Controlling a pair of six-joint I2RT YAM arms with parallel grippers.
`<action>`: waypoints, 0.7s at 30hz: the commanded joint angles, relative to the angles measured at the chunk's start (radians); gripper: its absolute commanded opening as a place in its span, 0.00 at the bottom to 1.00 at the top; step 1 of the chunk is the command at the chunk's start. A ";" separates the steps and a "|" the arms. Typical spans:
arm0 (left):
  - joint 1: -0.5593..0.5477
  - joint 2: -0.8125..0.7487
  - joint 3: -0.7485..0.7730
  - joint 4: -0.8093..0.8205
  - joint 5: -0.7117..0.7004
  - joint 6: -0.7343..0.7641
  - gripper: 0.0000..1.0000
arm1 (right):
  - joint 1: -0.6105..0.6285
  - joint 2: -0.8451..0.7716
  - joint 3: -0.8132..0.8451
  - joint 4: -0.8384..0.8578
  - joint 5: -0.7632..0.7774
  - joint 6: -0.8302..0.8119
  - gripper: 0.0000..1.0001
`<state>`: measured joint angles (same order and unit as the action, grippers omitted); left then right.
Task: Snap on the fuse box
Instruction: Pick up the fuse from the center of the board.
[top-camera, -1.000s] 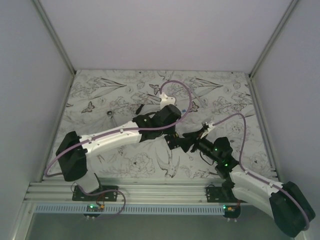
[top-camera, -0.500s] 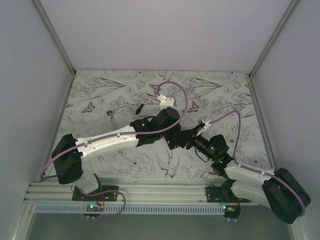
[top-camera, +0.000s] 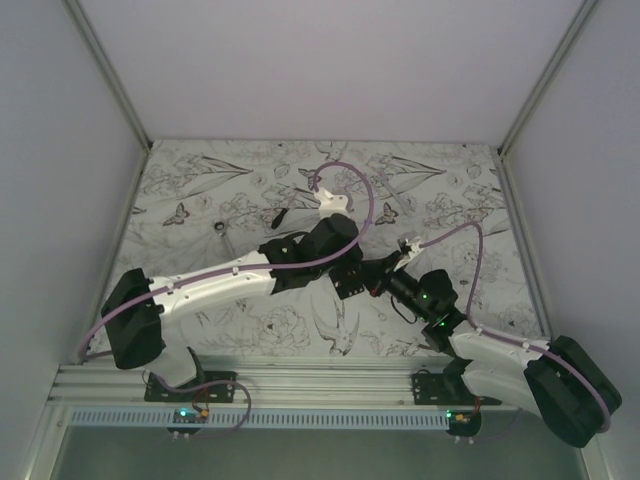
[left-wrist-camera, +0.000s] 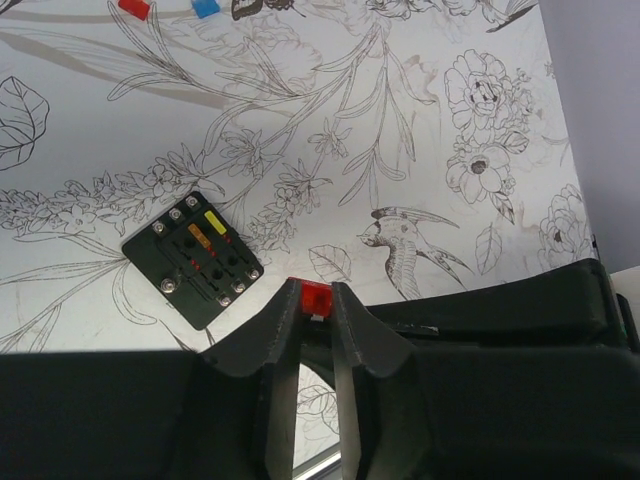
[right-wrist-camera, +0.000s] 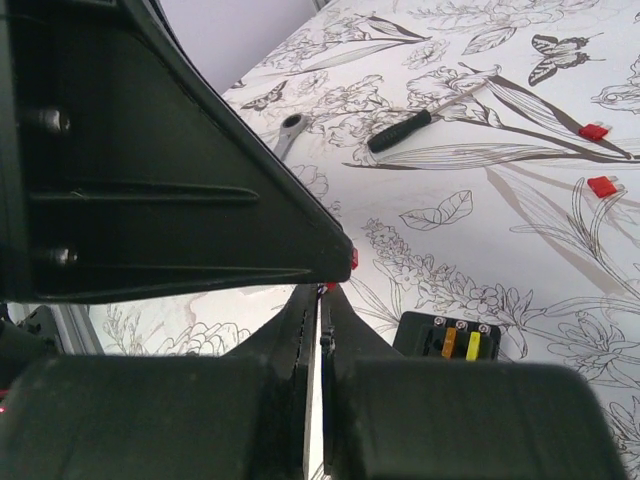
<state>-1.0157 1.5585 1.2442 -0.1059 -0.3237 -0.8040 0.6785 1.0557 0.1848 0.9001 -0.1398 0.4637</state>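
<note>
The fuse box lies flat on the flower-print table, a black square with orange and yellow fuses in its slots; the right wrist view shows the fuse box too. My left gripper hangs above the table beside it, shut on a small red fuse. My right gripper has come up against the left fingers, its tips closed on the lower end of the same red fuse. In the top view the left gripper and right gripper meet mid-table and the box shows just below them.
A black-handled screwdriver and a wrench lie farther back. Loose red fuses sit at the right, and a red fuse and a blue one at the far edge. White walls enclose the table.
My right arm slid left up to the left gripper and its jaws closed from wide open. The left arm drew slightly nearer and its jaws tightened a little.
</note>
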 joint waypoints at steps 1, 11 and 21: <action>-0.009 -0.028 -0.018 0.023 0.037 -0.023 0.12 | 0.009 -0.005 0.038 0.040 0.006 -0.032 0.01; -0.005 -0.073 -0.041 0.022 0.023 0.022 0.19 | 0.009 -0.020 0.039 -0.016 0.000 -0.077 0.00; 0.087 -0.250 -0.121 0.021 0.257 0.393 0.49 | -0.073 -0.092 0.095 -0.232 -0.226 -0.168 0.00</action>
<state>-0.9821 1.3998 1.1736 -0.0971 -0.2218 -0.6319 0.6556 0.9989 0.2321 0.7498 -0.2279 0.3500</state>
